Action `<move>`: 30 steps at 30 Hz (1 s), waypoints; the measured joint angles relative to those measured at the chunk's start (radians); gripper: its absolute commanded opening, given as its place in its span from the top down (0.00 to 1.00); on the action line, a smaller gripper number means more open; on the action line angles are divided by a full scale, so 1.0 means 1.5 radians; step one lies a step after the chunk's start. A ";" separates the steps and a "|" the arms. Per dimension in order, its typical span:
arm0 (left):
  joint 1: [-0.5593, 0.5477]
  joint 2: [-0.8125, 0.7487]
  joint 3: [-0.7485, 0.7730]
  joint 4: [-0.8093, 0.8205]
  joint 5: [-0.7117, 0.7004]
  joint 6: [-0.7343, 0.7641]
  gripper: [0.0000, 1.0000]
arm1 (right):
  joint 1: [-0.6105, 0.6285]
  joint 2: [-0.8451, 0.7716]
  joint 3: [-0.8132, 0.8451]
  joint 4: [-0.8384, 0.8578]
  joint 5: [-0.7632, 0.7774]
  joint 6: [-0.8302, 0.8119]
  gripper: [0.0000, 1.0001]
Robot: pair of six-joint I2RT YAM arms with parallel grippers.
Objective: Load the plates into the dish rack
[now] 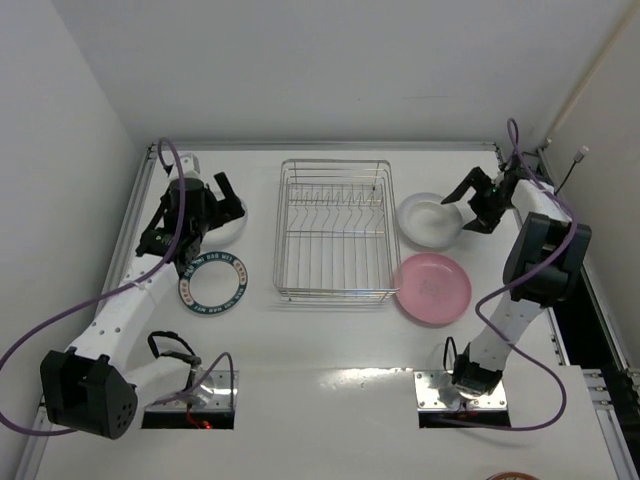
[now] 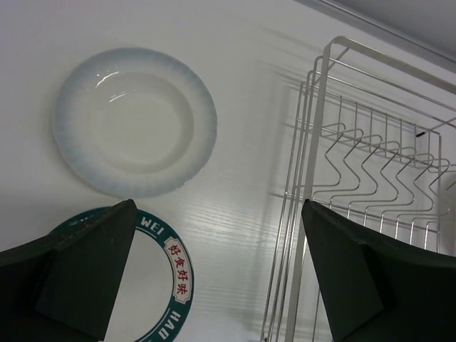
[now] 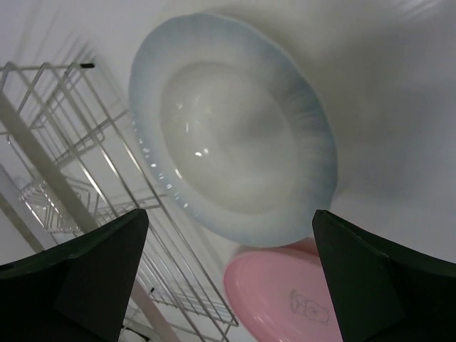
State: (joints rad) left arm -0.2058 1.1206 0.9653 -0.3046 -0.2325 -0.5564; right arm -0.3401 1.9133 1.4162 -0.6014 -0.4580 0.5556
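Observation:
The silver wire dish rack stands empty at mid-table. A white plate and the plate with the dark blue lettered rim lie left of it. Another white plate and the pink plate lie right of it. My left gripper hovers open and empty above the left white plate, with the lettered plate and rack below it. My right gripper hovers open and empty over the right white plate, near the pink plate and rack.
A raised metal rail edges the table at the back, and white walls close in on both sides. Purple cables trail from both arms. The arm bases sit at the near edge.

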 measured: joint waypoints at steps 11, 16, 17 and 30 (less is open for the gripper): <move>-0.002 -0.050 -0.052 0.035 0.009 -0.009 0.00 | -0.055 0.092 0.021 -0.006 -0.015 0.009 0.01; -0.002 -0.049 -0.052 0.034 0.000 -0.009 0.00 | -0.056 0.142 0.023 0.010 -0.063 0.002 0.06; -0.002 -0.047 -0.052 0.034 -0.001 -0.009 0.00 | -0.056 0.159 0.024 0.013 -0.074 0.003 0.12; -0.002 -0.031 -0.042 0.031 -0.011 -0.009 0.00 | -0.056 0.243 0.081 0.027 -0.167 -0.006 0.89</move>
State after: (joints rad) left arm -0.2089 1.0744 0.9024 -0.2577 -0.2485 -0.5694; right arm -0.4244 2.2776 1.5375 -0.5602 -0.7078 0.5472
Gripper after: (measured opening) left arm 1.000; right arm 0.267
